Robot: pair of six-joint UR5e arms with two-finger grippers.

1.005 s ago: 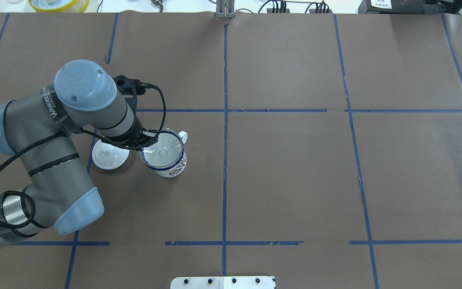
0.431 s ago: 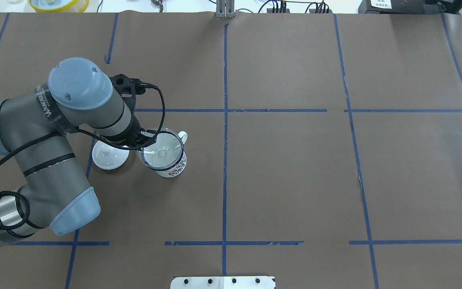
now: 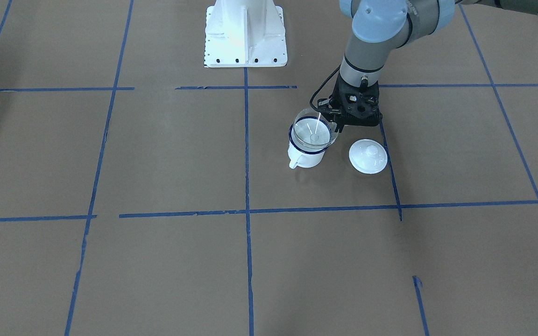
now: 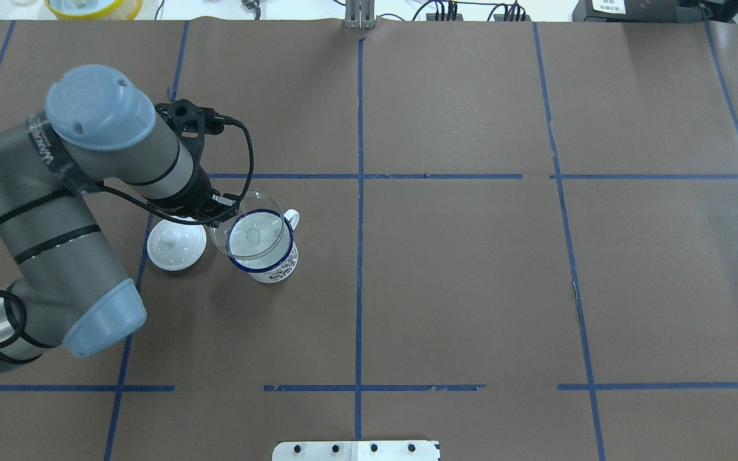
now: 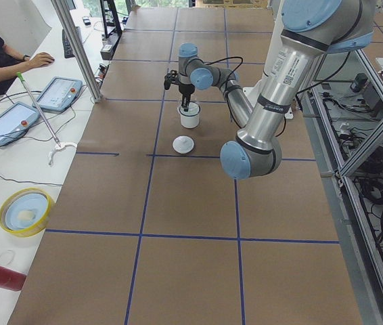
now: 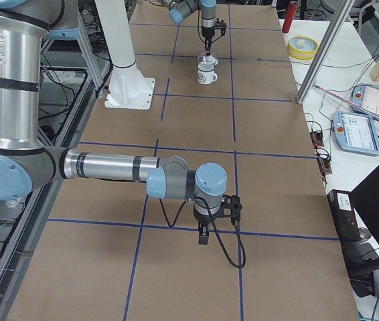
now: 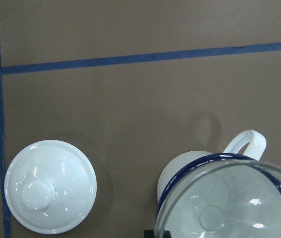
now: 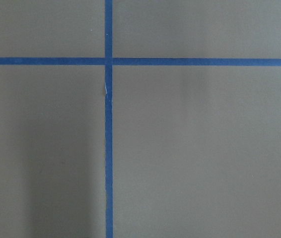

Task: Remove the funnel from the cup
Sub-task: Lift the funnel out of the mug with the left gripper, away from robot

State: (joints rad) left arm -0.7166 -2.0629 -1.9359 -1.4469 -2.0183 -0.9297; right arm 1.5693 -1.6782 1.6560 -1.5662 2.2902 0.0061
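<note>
Now the left gripper (image 4: pixel 224 208) pinches the funnel (image 4: pixel 247 222) by its rim, just above the cup (image 4: pixel 274 267). Almost out, I think; moving it aside is left.

Clear funnel (image 4: pixel 247 224) suspended just above cup (image 4: pixel 277 267); cup white, blue-rimmed, upright.
</note>
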